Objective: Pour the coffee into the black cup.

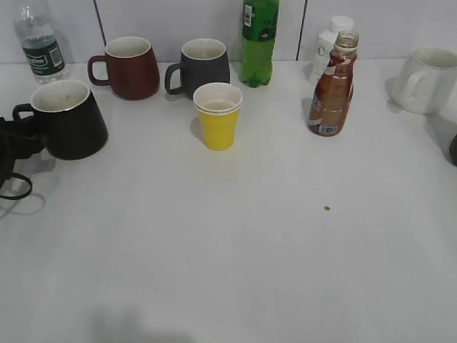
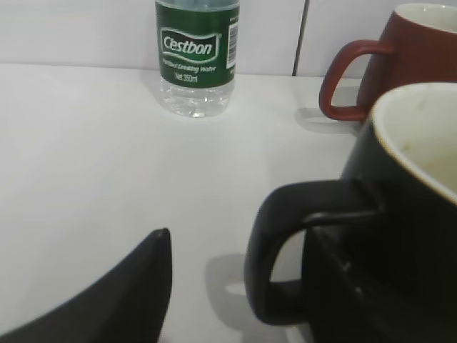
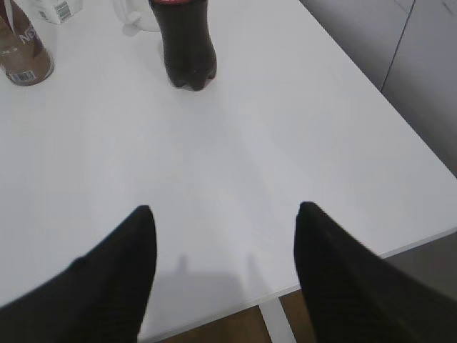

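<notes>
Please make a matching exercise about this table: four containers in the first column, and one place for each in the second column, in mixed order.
Things:
1. black cup
2. coffee bottle
3. yellow cup
4. maroon mug

Places, as the exterior view shows them:
A. back row, left of the dark grey mug
B. right half, in front of the white bottle
C. far left edge, next to the left gripper
D. near the middle, in front of the dark grey mug

Pairs: 1-C, 2-B, 3-D, 4-A
</notes>
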Tool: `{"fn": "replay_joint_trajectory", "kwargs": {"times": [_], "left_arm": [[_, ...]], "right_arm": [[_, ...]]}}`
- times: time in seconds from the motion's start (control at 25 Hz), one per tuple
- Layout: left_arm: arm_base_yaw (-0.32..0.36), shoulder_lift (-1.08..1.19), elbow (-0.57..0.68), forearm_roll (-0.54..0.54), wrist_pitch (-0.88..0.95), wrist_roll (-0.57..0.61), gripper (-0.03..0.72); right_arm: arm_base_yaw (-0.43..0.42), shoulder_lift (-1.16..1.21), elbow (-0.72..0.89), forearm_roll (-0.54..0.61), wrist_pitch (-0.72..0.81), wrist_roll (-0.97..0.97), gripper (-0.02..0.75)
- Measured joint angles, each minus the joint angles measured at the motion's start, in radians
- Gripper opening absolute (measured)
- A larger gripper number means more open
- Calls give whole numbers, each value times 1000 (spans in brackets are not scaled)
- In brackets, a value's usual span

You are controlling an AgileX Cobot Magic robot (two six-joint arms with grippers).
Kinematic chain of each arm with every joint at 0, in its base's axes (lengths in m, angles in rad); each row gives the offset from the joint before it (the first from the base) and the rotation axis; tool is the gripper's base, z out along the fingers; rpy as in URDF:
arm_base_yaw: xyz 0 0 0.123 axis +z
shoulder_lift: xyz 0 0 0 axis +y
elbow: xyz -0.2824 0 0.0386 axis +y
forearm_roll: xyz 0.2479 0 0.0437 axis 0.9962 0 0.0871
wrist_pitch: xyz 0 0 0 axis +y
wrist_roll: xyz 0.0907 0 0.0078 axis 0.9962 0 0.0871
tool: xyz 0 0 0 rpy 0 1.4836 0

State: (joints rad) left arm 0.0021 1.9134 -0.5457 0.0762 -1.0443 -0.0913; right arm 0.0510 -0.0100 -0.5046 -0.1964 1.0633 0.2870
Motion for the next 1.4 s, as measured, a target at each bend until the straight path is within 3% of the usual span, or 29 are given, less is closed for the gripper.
{"fn": "replay_joint_trajectory", "kwargs": {"times": [0.28, 0.44, 0.6, 0.88, 1.2, 1.4], "left_arm": [[0, 49, -54, 0, -20, 0, 435], [12, 94, -115, 47, -28, 25, 385], [34, 152, -184, 121, -61, 28, 300], [42, 184, -222, 224, -104, 22, 49], [42, 173, -223, 246, -123, 16, 40], [42, 136, -221, 334, -107, -60, 41]], "right_arm": [[0, 0, 0, 0, 0, 0, 482], [0, 0, 0, 0, 0, 0, 482], [0, 0, 0, 0, 0, 0, 482], [0, 0, 0, 0, 0, 0, 482], [0, 0, 0, 0, 0, 0, 482], [0, 0, 0, 0, 0, 0, 482]]}}
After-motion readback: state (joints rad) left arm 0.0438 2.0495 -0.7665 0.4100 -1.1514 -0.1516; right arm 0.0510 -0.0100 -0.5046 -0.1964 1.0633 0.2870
